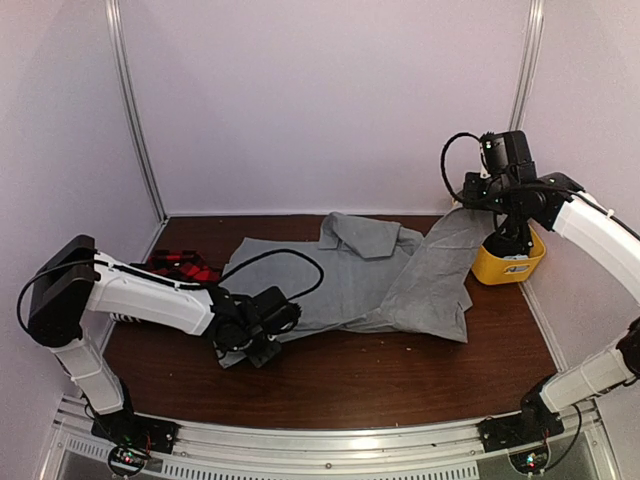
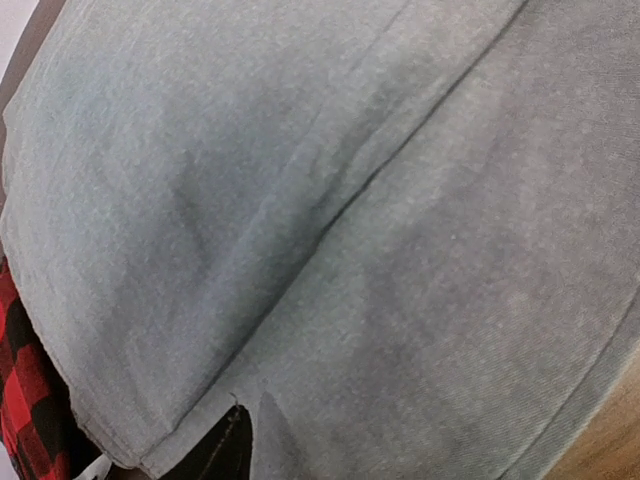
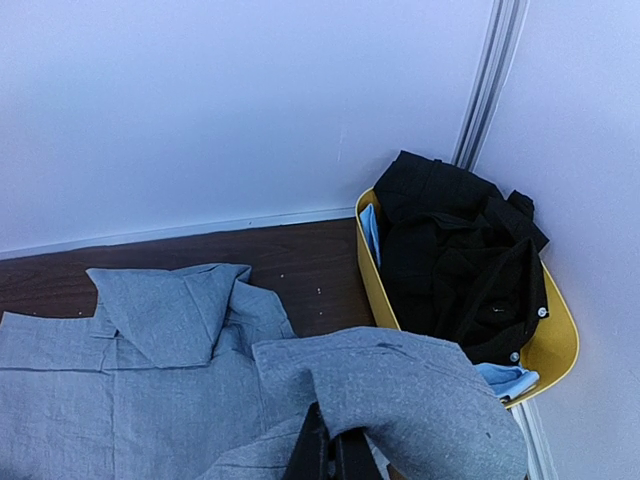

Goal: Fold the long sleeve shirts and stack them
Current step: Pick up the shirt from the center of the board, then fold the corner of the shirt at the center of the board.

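1. Top view: a plain grey collared cloth shirt [image 1: 350, 280] lies spread on the brown wooden table [image 1: 400, 380]. The left gripper [image 1: 252, 340] sits low on the grey shirt's near-left corner; I cannot tell how its jaws stand. The right gripper [image 1: 466, 203] is clenched on the grey shirt's right edge, holding it raised. A red-and-black plaid cloth shirt [image 1: 182, 268] is bunched at the grey shirt's left side. A yellow plastic bin [image 1: 510, 265] stands just right of the grey shirt.
2. Left wrist view: the grey shirt [image 2: 350, 220] fills the frame; the plaid shirt [image 2: 25, 410] peeks past its lower-left hem.
3. Right wrist view: the right gripper [image 3: 332, 455] is pinched together under draped grey shirt [image 3: 150, 380]. The yellow bin [image 3: 560, 340], beyond it, holds a black garment [image 3: 460, 250].
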Motion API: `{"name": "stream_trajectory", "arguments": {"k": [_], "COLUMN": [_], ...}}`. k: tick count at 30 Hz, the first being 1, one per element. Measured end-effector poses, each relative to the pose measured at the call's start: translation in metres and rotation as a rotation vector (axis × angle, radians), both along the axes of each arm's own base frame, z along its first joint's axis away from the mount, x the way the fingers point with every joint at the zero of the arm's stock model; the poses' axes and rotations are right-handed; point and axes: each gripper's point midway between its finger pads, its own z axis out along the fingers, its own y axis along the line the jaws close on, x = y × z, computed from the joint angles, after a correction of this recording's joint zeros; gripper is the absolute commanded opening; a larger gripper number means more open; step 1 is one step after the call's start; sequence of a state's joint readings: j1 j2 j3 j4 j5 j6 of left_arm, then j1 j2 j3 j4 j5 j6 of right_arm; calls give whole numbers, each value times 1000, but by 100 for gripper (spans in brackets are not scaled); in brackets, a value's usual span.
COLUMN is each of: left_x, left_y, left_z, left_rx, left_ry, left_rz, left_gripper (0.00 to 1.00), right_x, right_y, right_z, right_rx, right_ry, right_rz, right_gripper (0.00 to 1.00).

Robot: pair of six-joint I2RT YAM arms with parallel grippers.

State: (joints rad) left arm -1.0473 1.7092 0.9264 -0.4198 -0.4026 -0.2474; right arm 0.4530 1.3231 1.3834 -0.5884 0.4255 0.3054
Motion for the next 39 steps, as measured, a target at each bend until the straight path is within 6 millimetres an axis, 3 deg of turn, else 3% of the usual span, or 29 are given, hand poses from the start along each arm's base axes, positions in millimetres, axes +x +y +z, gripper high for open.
{"name": "stream_trajectory", "arguments": {"k": [9, 14, 18, 28, 39], "left_x": [5, 7, 19, 58, 96], "left_y": [18, 32, 47, 85, 111], "left_z": [23, 24, 25, 39, 22], "left_rx": [60, 111, 133, 139, 237], "left_ry": [-47, -50, -53, -66, -66], "left_rz": [61, 77, 113, 208, 325], "left_gripper": [48, 43, 39, 41, 60], "right_x": [1, 2, 4, 21, 60], "right_y": [-7, -9, -10, -3, 8], "right_z": [0, -1, 0, -7, -29], "right_rx": [-12, -14, -17, -49, -135], "right_ry": [4, 5, 5, 20, 61], "right_rz": [-12, -17, -20, -10, -3], "right_gripper": [0, 0, 0, 0, 0]}}
